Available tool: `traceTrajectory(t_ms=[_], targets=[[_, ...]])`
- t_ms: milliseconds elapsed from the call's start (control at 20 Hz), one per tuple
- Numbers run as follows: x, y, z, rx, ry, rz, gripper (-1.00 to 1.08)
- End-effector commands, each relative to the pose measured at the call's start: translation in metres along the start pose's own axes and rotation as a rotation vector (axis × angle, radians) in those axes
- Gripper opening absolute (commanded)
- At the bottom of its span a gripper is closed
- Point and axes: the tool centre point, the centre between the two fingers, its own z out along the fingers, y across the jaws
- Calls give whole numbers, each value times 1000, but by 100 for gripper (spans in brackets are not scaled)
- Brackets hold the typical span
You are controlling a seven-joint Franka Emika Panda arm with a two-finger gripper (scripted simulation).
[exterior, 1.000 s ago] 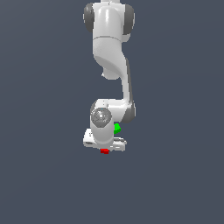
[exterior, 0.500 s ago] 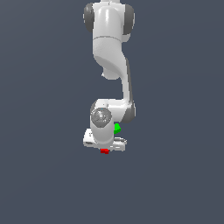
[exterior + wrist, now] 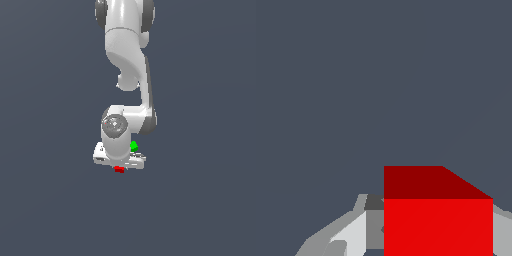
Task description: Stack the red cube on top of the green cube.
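The red cube (image 3: pixel 119 170) shows just below the white hand in the exterior view. My gripper (image 3: pixel 119 166) points down onto it. In the wrist view the red cube (image 3: pixel 438 220) fills the gap between the fingers (image 3: pixel 374 222), with a grey finger pad against each of its two sides, so the gripper (image 3: pixel 438 235) is shut on it. The green cube (image 3: pixel 134 146) peeks out behind the hand, toward the exterior view's right, partly hidden by the wrist. The two cubes are apart.
The white arm (image 3: pixel 127 55) comes down from the top of the exterior view and covers part of the area around the green cube. A plain dark grey surface (image 3: pixel 55 200) lies all around.
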Motion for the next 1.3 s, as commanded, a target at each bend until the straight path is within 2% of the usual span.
traceTrajectory(t_ms=[0, 450, 850, 1250], targets=[[0, 0, -20, 0, 2, 0, -100], [1, 0, -63, 0, 3, 0, -100], [-1, -1, -63, 0, 4, 0, -100], [-18, -6, -55, 0, 4, 0, -100]])
